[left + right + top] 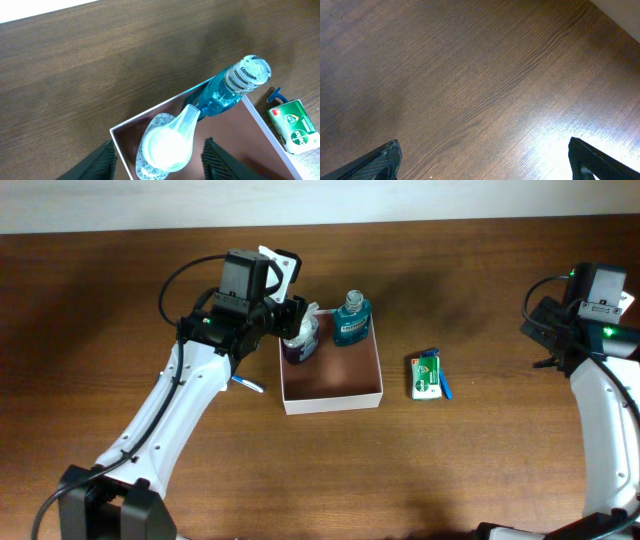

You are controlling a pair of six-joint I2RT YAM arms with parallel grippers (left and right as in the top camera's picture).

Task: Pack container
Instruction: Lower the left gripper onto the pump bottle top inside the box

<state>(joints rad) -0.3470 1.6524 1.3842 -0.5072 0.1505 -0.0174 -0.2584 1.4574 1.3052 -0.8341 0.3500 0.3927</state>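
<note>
Jaws apart, the left gripper [159, 162] straddles the white-capped purple plastic bottle [167, 142] in the far left corner of the square white cardboard container [345, 397]. A crooked lift could tip it onto the blue mouthwash bottle [220, 95].

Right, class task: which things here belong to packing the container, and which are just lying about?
Belonging: container; mouthwash bottle and white-capped bottle, both inside it; left gripper, open above the white-capped bottle.

Lying about: green packet, blue-handled item beside it, small blue-and-white item by the left arm, all outside, perhaps still to pack; right gripper, open over the table.
</note>
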